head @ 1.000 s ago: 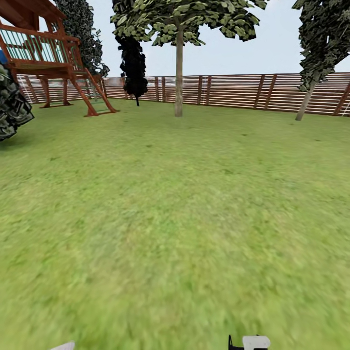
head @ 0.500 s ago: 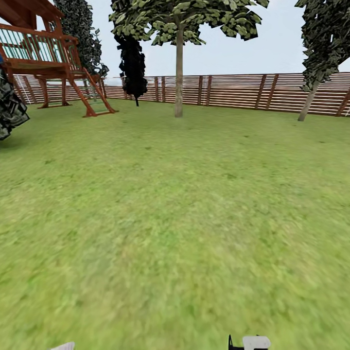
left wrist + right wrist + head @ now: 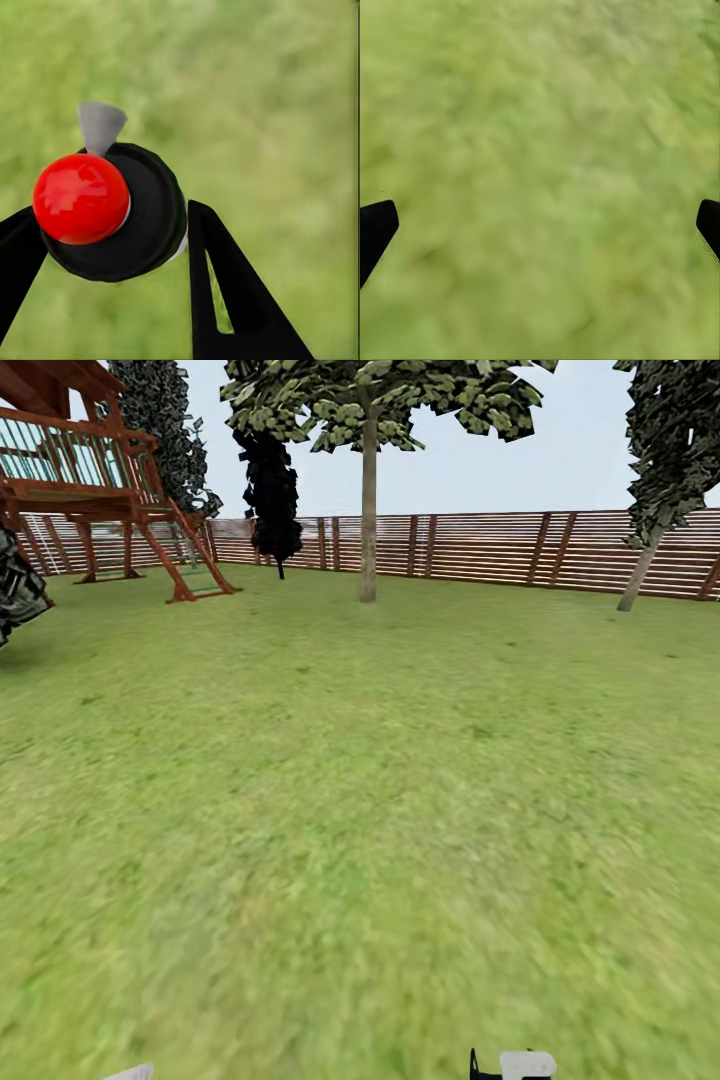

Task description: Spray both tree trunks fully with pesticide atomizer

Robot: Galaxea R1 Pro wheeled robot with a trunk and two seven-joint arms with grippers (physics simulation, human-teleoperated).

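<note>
Ahead, 2 pale-trunk trees point(image 3: 368, 510) w/ 1 atomizer point(image 3: 112, 210) pinched in left pincer point(image 3: 112, 247), right pincer point(image 3: 540, 225) spread

Blurry green grass floor point(image 3: 360, 810) fills most of my head view, running up to the brown slat fence point(image 3: 480, 548) across the top. On it stand a pale-trunked tree point(image 3: 368, 510) at upper centre, another point(image 3: 640, 570) upper right, and a wooden play structure point(image 3: 110, 490) upper left.

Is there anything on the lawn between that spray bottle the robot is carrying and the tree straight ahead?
Nothing visible. The left claw holds the pesticide atomizer, and open grass runs to the tree trunk. The wooden play tower stands off left.
</note>
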